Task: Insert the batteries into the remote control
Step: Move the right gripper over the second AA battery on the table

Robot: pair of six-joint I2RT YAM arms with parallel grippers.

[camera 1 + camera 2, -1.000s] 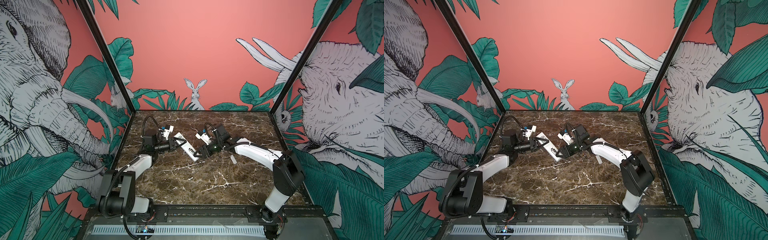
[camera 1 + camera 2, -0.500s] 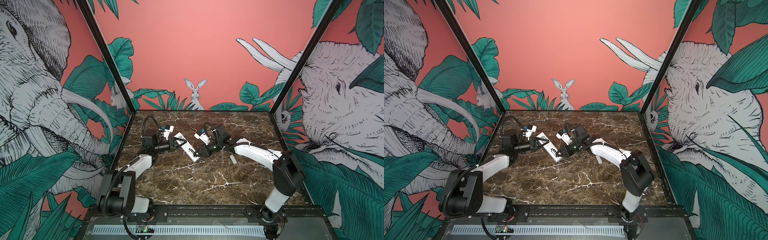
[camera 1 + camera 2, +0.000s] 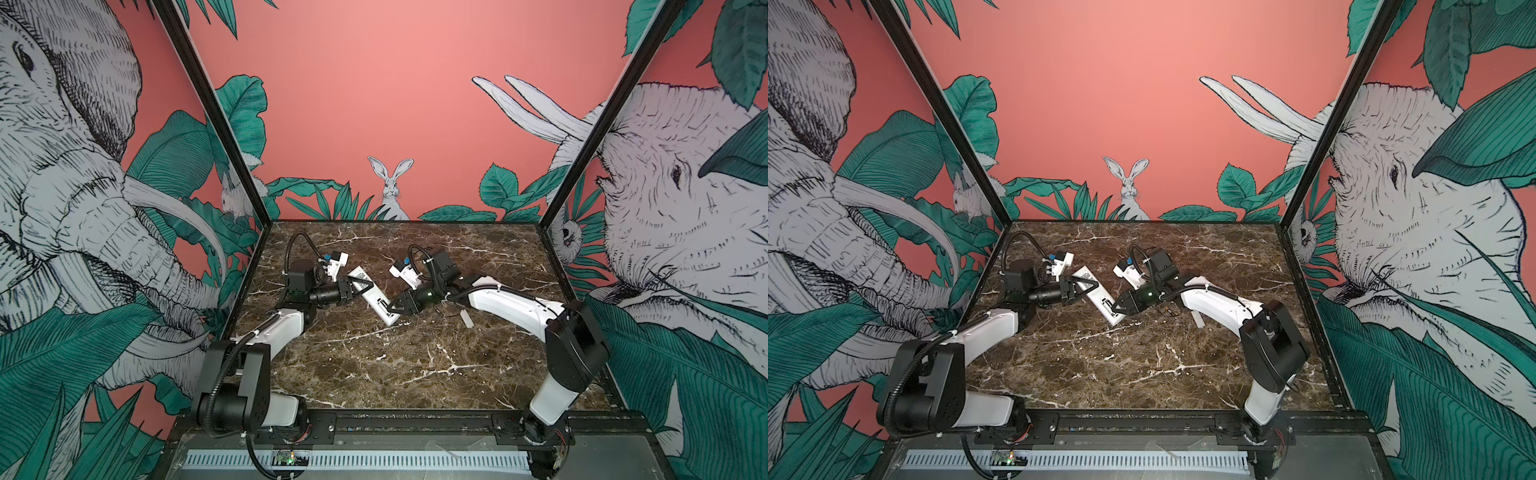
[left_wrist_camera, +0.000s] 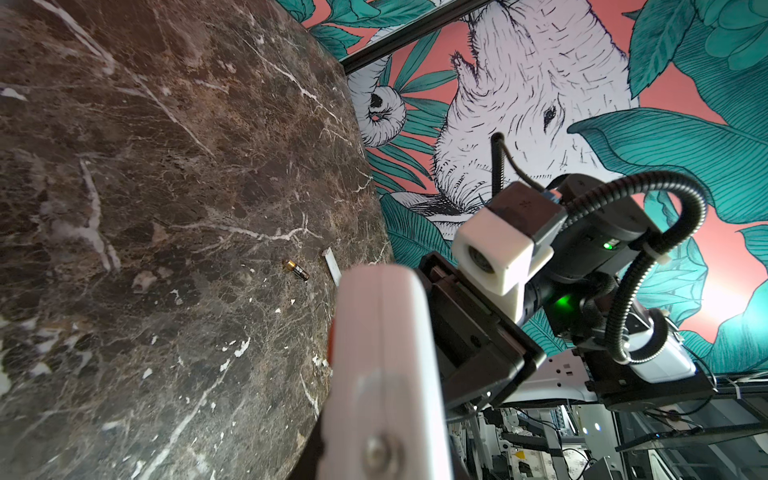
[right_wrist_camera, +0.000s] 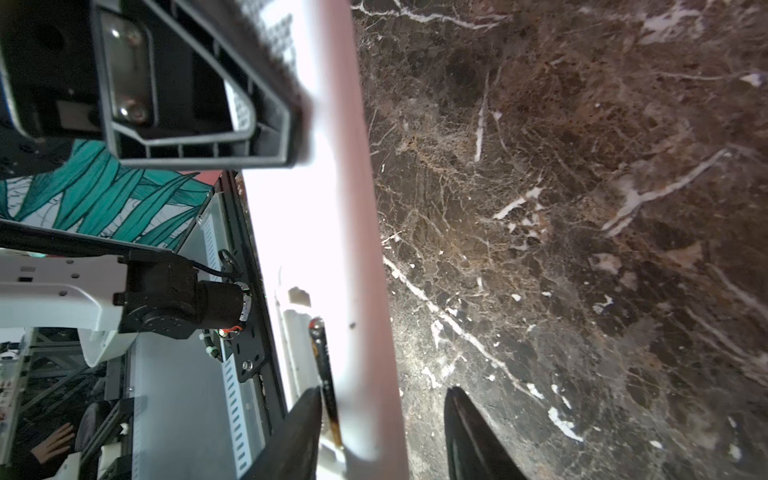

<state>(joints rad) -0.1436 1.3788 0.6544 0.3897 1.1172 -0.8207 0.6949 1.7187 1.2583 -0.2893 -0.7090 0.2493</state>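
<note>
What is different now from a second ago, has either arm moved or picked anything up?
Hardly anything. The right gripper shifted slightly along the lower end of the remote control, then came back; its fingers straddle that end, where one battery sits in the open compartment. The left gripper stays shut on the remote's upper part, holding it tilted. The second battery and the small white cover lie untouched on the table.

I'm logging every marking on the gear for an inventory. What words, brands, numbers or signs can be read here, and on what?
None can be read.
Remote control: dark printing on its white back, too small to read.
Loose battery on the table: label print, blurred.
Battery in the remote: markings smeared, unreadable.
</note>
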